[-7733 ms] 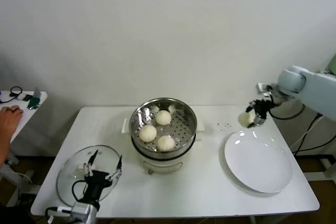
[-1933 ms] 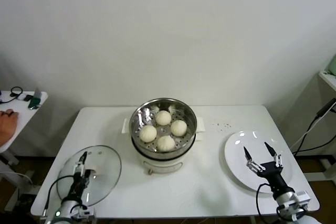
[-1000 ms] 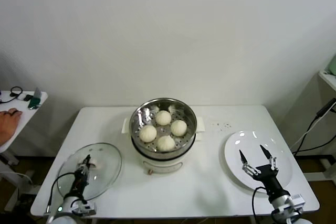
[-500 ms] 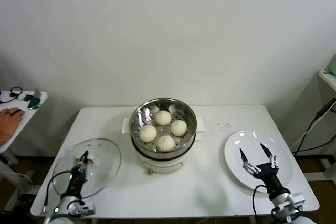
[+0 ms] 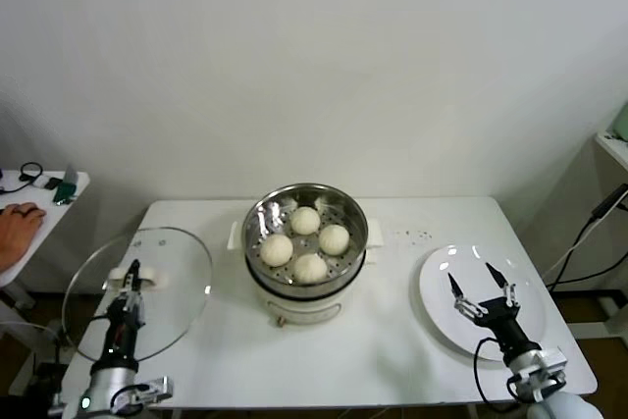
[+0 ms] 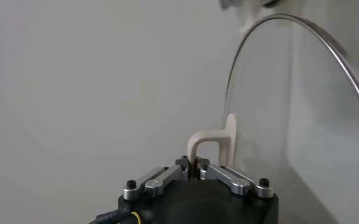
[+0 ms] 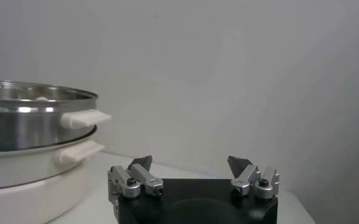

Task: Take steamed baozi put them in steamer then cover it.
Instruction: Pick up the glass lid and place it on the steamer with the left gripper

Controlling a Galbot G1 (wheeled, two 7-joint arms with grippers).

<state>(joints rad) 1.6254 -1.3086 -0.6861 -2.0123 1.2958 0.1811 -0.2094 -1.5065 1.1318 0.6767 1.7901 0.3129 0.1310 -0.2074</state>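
Several cream-white baozi (image 5: 310, 267) lie in the shiny steel steamer (image 5: 345, 238) on its cream pot base at the table's middle. My left gripper (image 5: 130, 275) is shut on the white handle (image 6: 213, 143) of the clear glass cover (image 5: 172, 287), which is lifted off the table and tilted at the front left. In the left wrist view the cover's (image 6: 301, 109) metal rim arcs above the pinched handle. My right gripper (image 5: 482, 284) stands open with nothing in it, over the white plate. The steamer (image 7: 33, 119) shows in the right wrist view beyond the right gripper (image 7: 190, 163).
A flat white plate (image 5: 520, 287) lies at the table's right. A few dark crumbs (image 5: 416, 235) dot the table behind it. A side table (image 5: 59, 188) with small items and a person's hand (image 5: 18, 223) are at far left. A cable (image 5: 589, 233) hangs at the right.
My left gripper has closed on the cover's handle and raised the cover off the table, tilting it up and towards the left. The right gripper has stayed over the plate.
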